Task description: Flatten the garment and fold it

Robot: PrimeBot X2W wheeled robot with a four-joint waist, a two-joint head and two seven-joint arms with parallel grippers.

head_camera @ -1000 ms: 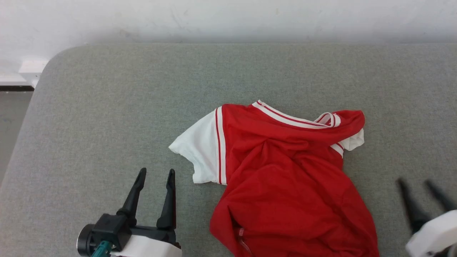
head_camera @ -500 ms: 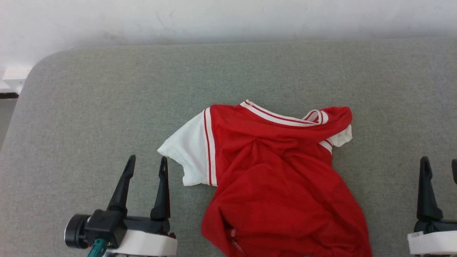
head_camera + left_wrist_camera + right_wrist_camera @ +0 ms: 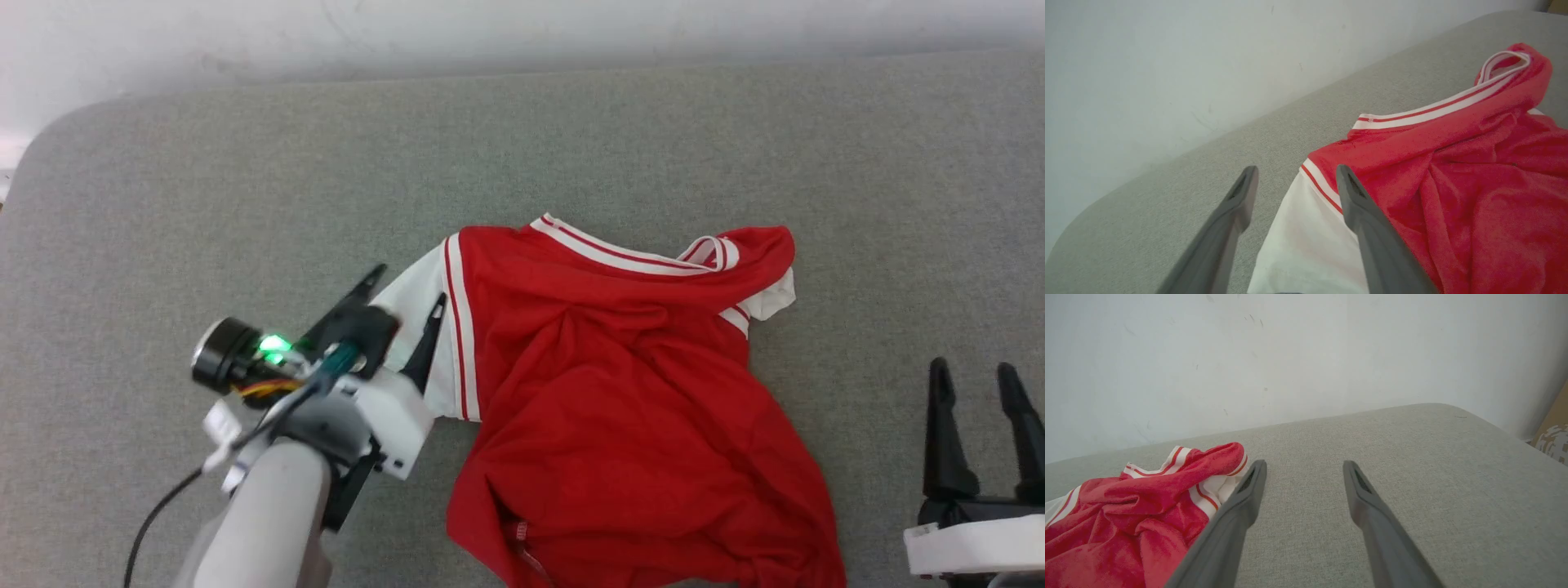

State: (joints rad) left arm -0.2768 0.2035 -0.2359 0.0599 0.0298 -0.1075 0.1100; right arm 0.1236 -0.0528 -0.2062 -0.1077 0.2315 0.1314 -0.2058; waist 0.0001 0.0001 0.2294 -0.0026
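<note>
Two grippers, both spread wide, neither holding cloth. Left gripper [image 3: 412, 283] hung over the white sleeve [image 3: 1306, 245], fingers straddling it; contact unclear. Right gripper [image 3: 972, 367] sat over bare surface, apart from the shirt. Red jersey T-shirt [image 3: 637, 408] lay rumpled toward the near edge of the grey padded surface [image 3: 245, 204], collar [image 3: 604, 251] toward the far edge, other sleeve [image 3: 771, 298] half buried under rolled red cloth. Flattening judged barely begun; folding not started.
</note>
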